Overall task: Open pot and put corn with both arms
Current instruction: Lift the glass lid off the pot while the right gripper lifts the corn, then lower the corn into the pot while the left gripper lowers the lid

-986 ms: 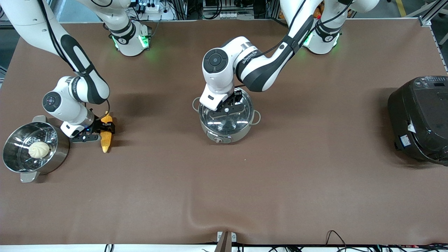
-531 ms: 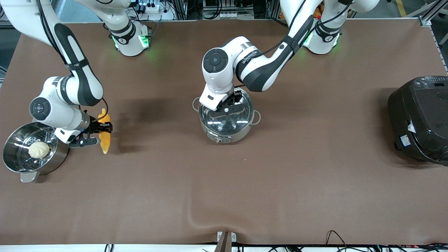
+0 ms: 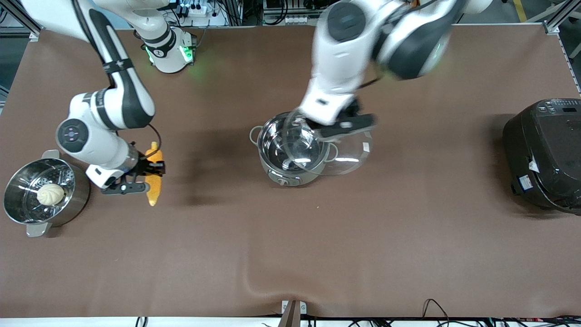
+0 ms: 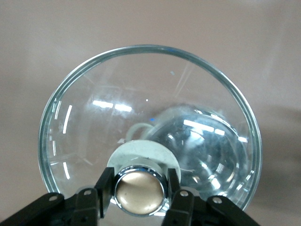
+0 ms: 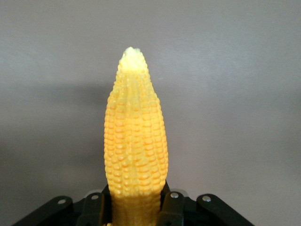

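- While the left gripper hangs in the air over the pot's rim on the side toward the left arm's end of the table, its two fingers pinch the shiny metal knob of a clear glass lid.
- Lifted and tilted, the lid overlaps the pot's rim at about 3 o'clock and more than half of its opening.
- Steel pot sits mid-table, uncovered, its inside bare, grey loop handles at 9 and 3 o'clock, dial knob at 6 o'clock toward the front camera.
- Right gripper is clamped on the thick end of the corn, up in the air over bare tabletop between the steamer and the pot.
- Corn runs from 12 to 6 o'clock in the front view.
- Steel steamer with a pale bun inside stands at the right arm's end of the table.
- Black cooker stands at the left arm's end.
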Controlling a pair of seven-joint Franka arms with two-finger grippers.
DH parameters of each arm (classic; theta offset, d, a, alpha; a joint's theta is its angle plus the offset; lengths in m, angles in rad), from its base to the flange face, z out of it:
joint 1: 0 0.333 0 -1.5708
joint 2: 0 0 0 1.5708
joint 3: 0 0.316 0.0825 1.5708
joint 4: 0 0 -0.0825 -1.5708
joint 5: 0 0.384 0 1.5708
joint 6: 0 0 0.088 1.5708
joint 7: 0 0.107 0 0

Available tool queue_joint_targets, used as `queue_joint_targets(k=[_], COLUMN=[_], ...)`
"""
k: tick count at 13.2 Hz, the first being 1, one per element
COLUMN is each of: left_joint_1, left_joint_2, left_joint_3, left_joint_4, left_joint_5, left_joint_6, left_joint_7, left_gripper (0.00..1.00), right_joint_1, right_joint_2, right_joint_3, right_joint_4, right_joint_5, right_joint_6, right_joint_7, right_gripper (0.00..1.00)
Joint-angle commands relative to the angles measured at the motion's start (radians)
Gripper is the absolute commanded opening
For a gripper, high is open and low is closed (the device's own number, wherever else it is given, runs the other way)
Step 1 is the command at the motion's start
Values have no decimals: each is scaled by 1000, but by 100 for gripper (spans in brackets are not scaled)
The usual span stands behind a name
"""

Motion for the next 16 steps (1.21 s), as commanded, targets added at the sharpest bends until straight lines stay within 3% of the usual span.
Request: queue_joint_targets(k=[1,4,7,10,14,15,16], left_joint_1=[183,345,447,504,516,528,541], left_joint_2=[-94,-97,-86,-129,-194,-198,-194], left_joint_3=[-12,-14,-14,-14,-14,-15,-17], left_joint_4=[-31,-58,-153,-360,-677,-727,-765], left_joint_5=[-57,-57,-41,-34,29,31,31], left_joint_6=[-40,-88,-22,176,484,538,591], left_joint_7=[225,452,517,573,574,574,574], left_gripper=[0,0,0,0,0,0,0], right_joint_1=[151,360,576,690,683,683,681], right_joint_2=[5,20,97,270,358,365,364], right_joint_3=[-8,-9,-9,-14,-14,-14,-14], right_joint_4=[106,184,299,472,505,511,511], right_joint_5=[4,4,-14,-135,-240,-251,-251], right_joint_6=[-94,-96,-83,-83,-73,-62,-62], right_joint_7=[221,523,833,1059,1078,1075,1073], right_gripper=[2,2,2,3,11,24,70])
